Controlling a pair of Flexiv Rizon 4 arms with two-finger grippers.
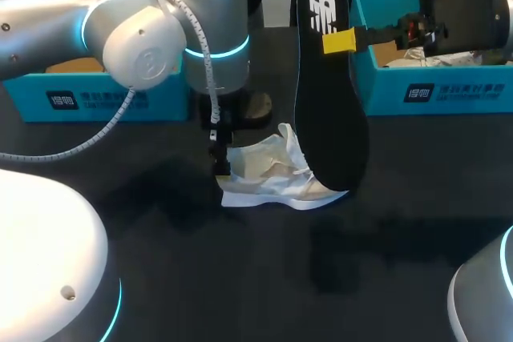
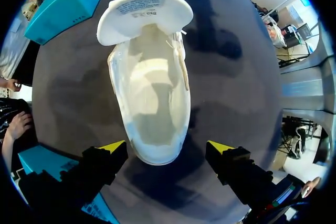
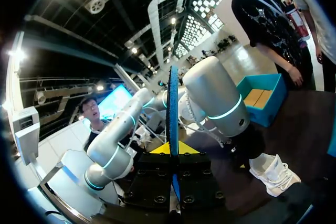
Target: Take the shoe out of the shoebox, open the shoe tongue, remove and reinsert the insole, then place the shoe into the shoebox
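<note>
Right gripper (image 1: 338, 41): clamped on the black insole (image 1: 330, 118) near its upper end, holding it upright in the air above the bench (image 1: 401, 230), toward the far right corner.
Insole: hangs lengthwise, printed face toward the head camera, lower end in front of the toe of the shoe (image 2: 152, 93); contact between them cannot be told. The right wrist view shows it edge-on between the 2 fingers.
Left gripper (image 2: 166, 148): pointing down, fingers spread, 1 yellow tip on each side of the heel, neither touching it.
Shoe: white, on its sole near the bench's middle, outside both boxes.
Tongue (image 2: 142, 14): folded forward, away from the heel.
Boxes: 2, both teal, along the bench's far edge; left box (image 1: 96, 98) toward the far left corner, right box (image 1: 433, 90) at the far right corner with crumpled paper (image 1: 457, 59) inside.
</note>
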